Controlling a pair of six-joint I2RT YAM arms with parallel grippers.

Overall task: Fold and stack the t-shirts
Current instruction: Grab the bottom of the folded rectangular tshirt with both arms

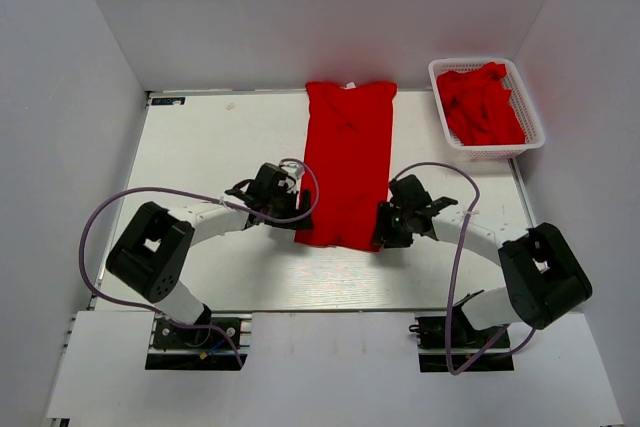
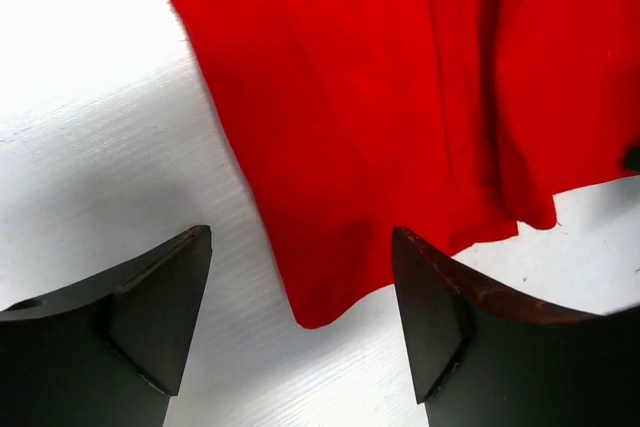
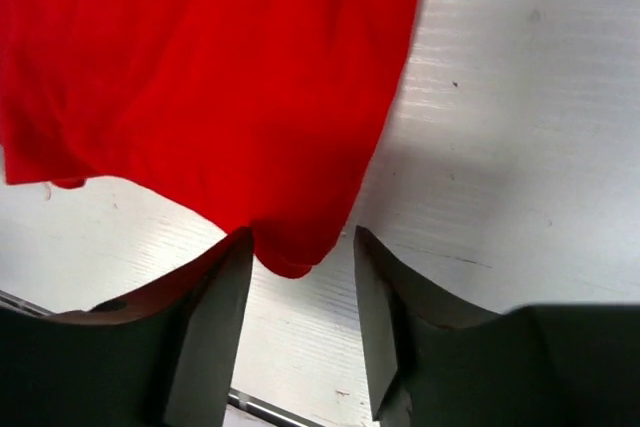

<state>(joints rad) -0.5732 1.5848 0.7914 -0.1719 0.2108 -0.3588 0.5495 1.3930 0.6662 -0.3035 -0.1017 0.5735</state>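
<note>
A red t-shirt (image 1: 345,162) lies on the white table, folded into a long narrow strip running from the back edge toward me. My left gripper (image 1: 290,209) is open at the strip's near left corner (image 2: 310,312), which lies between the fingers, apart from both. My right gripper (image 1: 385,232) is open at the near right corner (image 3: 290,262), which lies between its fingers, close to the left finger. More red t-shirts (image 1: 482,102) lie crumpled in the white mesh basket (image 1: 535,117) at the back right.
White walls enclose the table on the left, back and right. The basket stands by the right wall. Purple cables loop from both arms over the near part of the table (image 1: 200,147).
</note>
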